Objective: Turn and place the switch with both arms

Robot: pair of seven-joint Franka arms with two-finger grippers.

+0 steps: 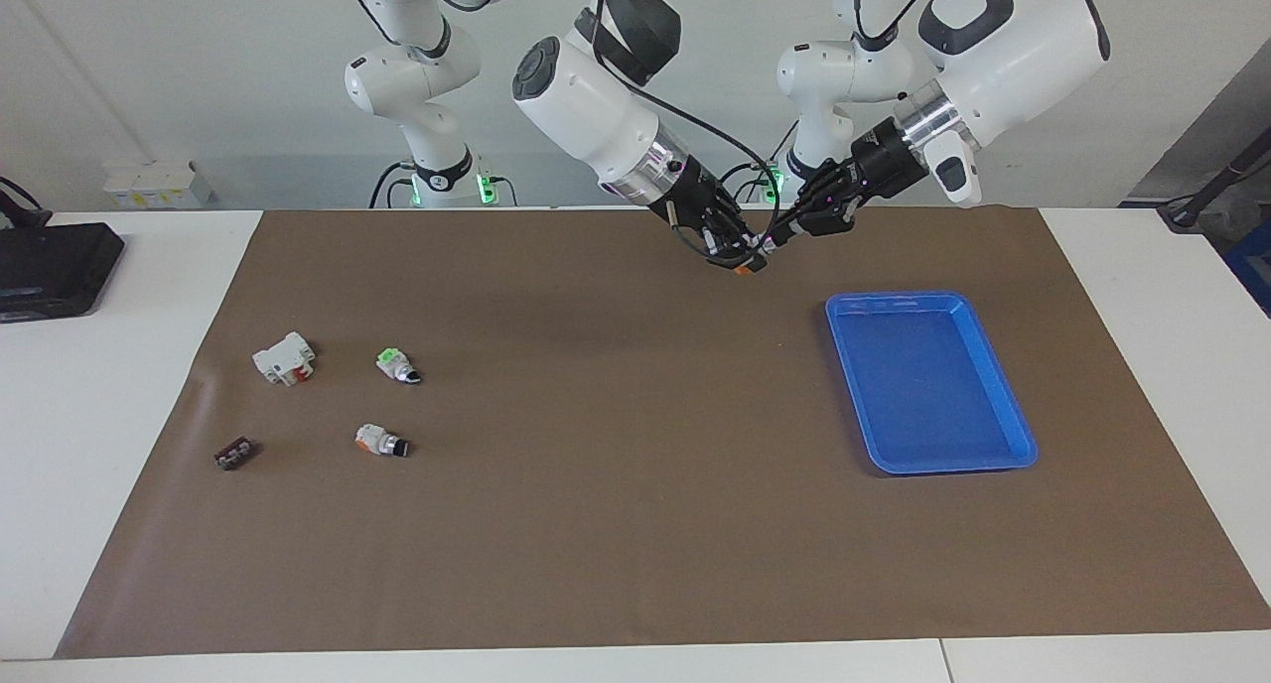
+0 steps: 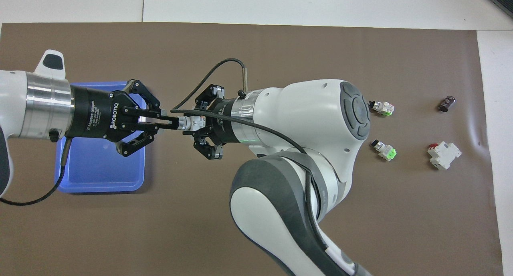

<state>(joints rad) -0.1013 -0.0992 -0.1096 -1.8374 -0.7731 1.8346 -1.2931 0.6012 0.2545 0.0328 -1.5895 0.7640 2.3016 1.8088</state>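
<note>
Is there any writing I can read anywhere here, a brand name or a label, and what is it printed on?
"ROBOTIQ": white letters on the black body of the left gripper, in the overhead view.
A smaller white line beside it, ending in "Adaptive Gripper"; its first characters are too small to read.
No writing can be made out on the blue tray or the small parts on the mat.

Blue tray [image 1: 1003,390], green-ended switch [image 1: 397,364], white block [image 1: 283,357], brown mat [image 1: 616,524]
</note>
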